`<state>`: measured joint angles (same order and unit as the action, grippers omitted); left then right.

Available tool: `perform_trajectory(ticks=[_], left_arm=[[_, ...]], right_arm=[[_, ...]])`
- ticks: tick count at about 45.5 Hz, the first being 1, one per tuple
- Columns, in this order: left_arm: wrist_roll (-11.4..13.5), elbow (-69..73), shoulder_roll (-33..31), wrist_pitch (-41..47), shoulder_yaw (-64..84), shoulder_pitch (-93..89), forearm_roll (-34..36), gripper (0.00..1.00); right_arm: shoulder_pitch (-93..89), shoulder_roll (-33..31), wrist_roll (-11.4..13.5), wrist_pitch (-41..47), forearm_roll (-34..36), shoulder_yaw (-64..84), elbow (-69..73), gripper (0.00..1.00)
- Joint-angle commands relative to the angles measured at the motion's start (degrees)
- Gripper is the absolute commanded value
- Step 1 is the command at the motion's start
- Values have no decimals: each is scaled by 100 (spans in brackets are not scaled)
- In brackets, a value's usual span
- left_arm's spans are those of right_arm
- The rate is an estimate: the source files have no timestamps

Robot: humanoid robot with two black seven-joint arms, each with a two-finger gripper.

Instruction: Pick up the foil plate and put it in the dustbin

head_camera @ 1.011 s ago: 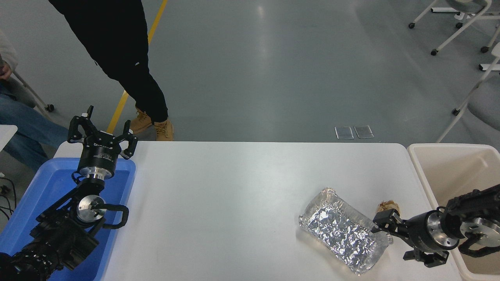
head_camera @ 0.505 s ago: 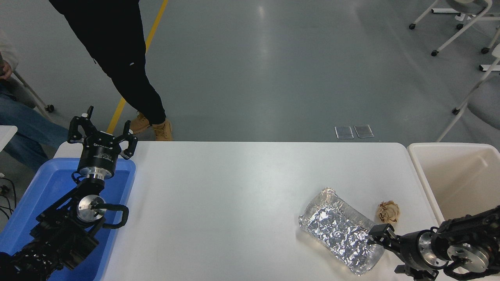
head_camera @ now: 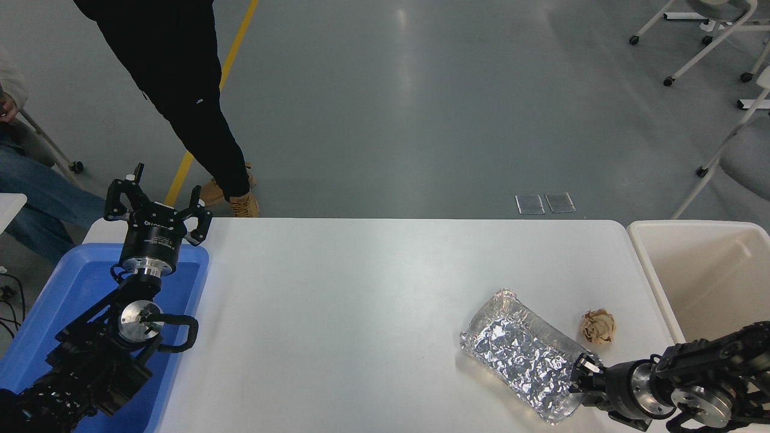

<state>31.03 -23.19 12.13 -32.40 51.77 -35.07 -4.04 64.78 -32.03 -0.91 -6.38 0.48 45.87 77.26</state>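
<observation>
The foil plate [head_camera: 522,359], a crinkled silver tray, lies at an angle on the white table [head_camera: 361,300] near its front right. My right gripper [head_camera: 586,380] comes in low from the right edge and sits against the plate's near right end, right at its rim. The view does not show whether it grips the foil. The cream dustbin [head_camera: 648,258] stands just past the table's right edge, with my right arm crossing its near corner. My left gripper [head_camera: 157,193] is parked, open and pointing level, over the far left of the table.
A small crumpled brown paper ball [head_camera: 597,326] lies between the plate and the dustbin. A blue tub [head_camera: 66,288] sits under my left arm. A person's dark-trousered legs [head_camera: 198,120] stand beyond the far left edge; white chairs [head_camera: 710,42] are at the far right.
My right gripper has dropped lower and slid in against the plate's right end, uncovering the paper ball. The plate has not moved. The person's feet have shifted slightly.
</observation>
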Motion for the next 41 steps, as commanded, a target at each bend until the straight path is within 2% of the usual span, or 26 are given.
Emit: perform_trajectory(ticks=[1, 19, 41], left_arm=[[0, -1, 0, -3, 0, 0, 0, 99], [0, -1, 0, -3, 0, 0, 0, 99], [0, -1, 0, -3, 0, 0, 0, 99]], right_arm=[[17, 135, -6, -39, -91, -60, -9, 0], [807, -154, -24, 75, -259, 221, 201, 0], [2714, -304, -15, 682, -267, 827, 615, 0]])
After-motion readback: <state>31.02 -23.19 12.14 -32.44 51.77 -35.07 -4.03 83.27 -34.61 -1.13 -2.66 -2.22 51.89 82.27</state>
